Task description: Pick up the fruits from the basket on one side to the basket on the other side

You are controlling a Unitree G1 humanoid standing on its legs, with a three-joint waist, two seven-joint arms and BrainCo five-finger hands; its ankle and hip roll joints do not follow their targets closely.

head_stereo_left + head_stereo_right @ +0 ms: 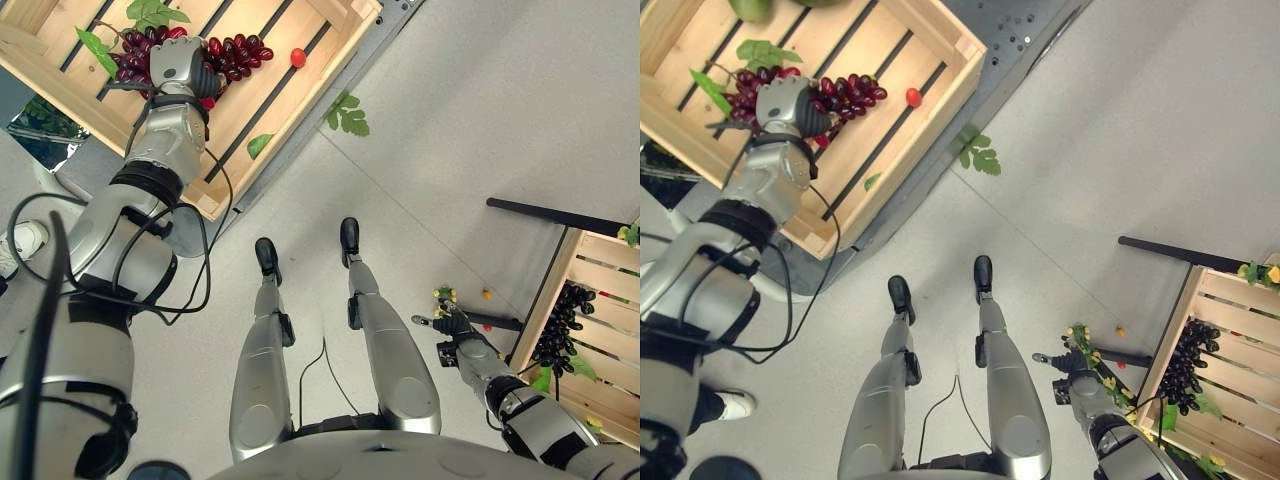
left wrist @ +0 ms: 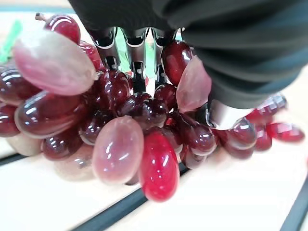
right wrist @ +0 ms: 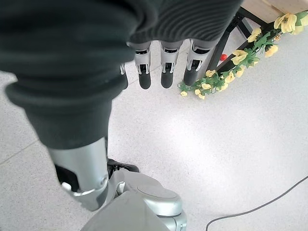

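Note:
A bunch of red grapes (image 1: 235, 50) with green leaves lies in the pale wooden crate (image 1: 300, 130) at my upper left. My left hand (image 1: 175, 62) is down on that bunch. In the left wrist view its fingers (image 2: 134, 48) dig into the red grapes (image 2: 120, 125) and the thumb (image 2: 224, 115) presses the other side, so the hand is shut on them, with the bunch resting on the slats. A small red fruit (image 1: 298, 57) lies loose in the same crate. My right hand (image 1: 455, 325) hangs open over the floor, fingers (image 3: 151, 72) straight, beside the second crate (image 1: 600, 250), which holds dark grapes (image 1: 565, 320).
Green leaves (image 1: 347, 115) lie on the floor by the left crate's corner. A yellow flower sprig (image 3: 226, 77) and a small orange fruit (image 1: 487, 294) lie near the black stand legs (image 1: 560, 215) under the right crate. A person's shoe (image 1: 25, 240) shows at the left edge.

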